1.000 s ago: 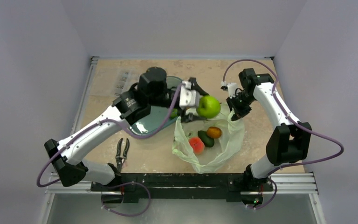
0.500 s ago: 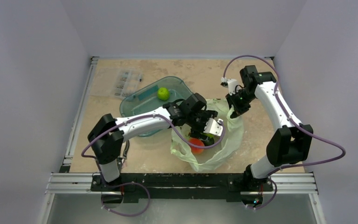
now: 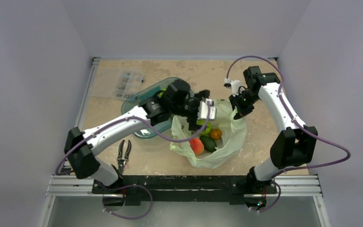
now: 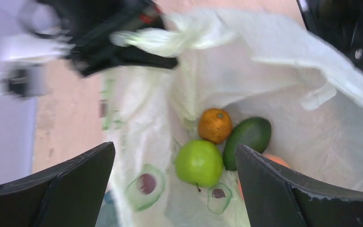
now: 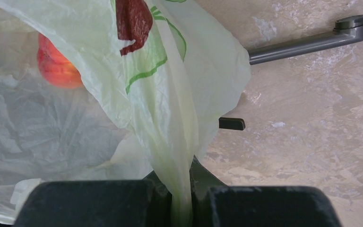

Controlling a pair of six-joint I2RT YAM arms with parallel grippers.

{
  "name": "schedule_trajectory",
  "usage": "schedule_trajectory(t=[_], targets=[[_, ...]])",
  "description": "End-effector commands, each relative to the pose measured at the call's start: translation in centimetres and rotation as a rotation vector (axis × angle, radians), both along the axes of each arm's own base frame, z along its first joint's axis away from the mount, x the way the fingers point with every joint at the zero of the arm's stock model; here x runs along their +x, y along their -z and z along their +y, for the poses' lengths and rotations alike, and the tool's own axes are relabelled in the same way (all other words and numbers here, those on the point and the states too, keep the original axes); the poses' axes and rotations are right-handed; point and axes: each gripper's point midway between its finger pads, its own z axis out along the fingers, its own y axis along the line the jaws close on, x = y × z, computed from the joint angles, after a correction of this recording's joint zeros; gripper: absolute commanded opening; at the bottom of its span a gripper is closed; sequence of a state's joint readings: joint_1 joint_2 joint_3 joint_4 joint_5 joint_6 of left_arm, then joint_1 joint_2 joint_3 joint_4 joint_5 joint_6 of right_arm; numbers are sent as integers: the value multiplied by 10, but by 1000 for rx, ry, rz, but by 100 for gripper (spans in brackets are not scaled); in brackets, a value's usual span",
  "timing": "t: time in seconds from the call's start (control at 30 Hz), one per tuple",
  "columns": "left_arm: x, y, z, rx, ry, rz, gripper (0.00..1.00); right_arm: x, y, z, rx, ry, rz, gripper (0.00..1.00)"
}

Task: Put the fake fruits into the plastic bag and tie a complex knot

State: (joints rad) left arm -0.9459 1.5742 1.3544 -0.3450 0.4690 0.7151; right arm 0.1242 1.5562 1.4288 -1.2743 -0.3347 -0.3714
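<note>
Fruits in the plastic bag on the surface number four: one green apple, one mandarin, one avocado, one peach. Your left fingers hang spread wide and empty above its mouth; your right fingers pinch one fold of its rim.

Fingers spread wide with nothing between them, the left gripper hangs over the open plastic bag. Framed between its fingers lie a green apple, an orange fruit just beyond it, and a dark avocado beside both. Farther ahead, the blurred right gripper pinches the bag's rim.
</note>
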Motion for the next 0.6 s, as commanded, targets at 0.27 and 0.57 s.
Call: schedule_trajectory(t=[0.27, 0.57], targets=[[178, -10, 156, -161, -866, 431, 83, 1, -5, -2, -8, 4, -20, 0], [247, 67, 182, 3, -1089, 398, 83, 0, -3, -3, -14, 5, -8, 0]])
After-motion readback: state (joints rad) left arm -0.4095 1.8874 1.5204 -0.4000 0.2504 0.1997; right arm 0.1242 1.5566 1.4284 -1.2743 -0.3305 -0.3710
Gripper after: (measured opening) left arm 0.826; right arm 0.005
